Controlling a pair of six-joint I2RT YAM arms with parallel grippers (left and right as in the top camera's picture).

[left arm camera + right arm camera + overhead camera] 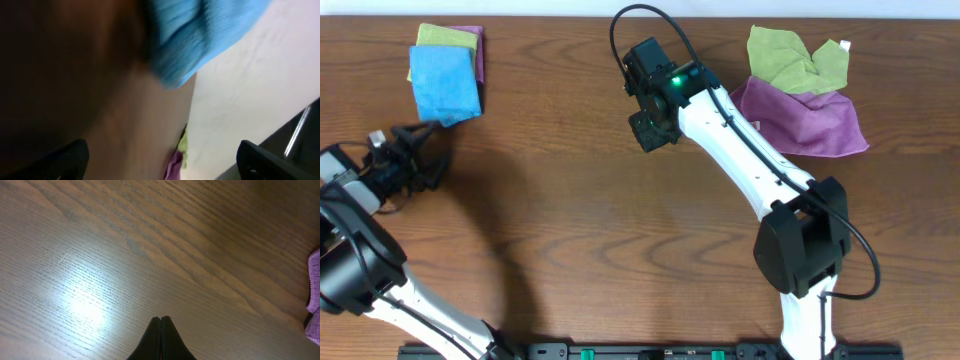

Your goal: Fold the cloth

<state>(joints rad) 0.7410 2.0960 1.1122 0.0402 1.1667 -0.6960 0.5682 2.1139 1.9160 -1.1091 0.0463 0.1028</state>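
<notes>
Wooden table (570,230), folded blue cloth (444,85) just beyond spread left pincer (427,150), right pincer (161,321) clenched, well apart

L wrist view: blue cloth (200,35) was blurred, cut off at top; green cloth (445,37) & purple cloth (478,60) lay mostly hidden beneath it.

Bare wooden table (560,200) gives open passage from the left stack (448,38) to the right arm (740,150), which slants across centre-right. Blue cloth (445,88) tops that stack, left gripper (428,152) near its front edge. Crumpled green cloth (790,58) and purple cloth (810,125) fill the far-right corner.
</notes>
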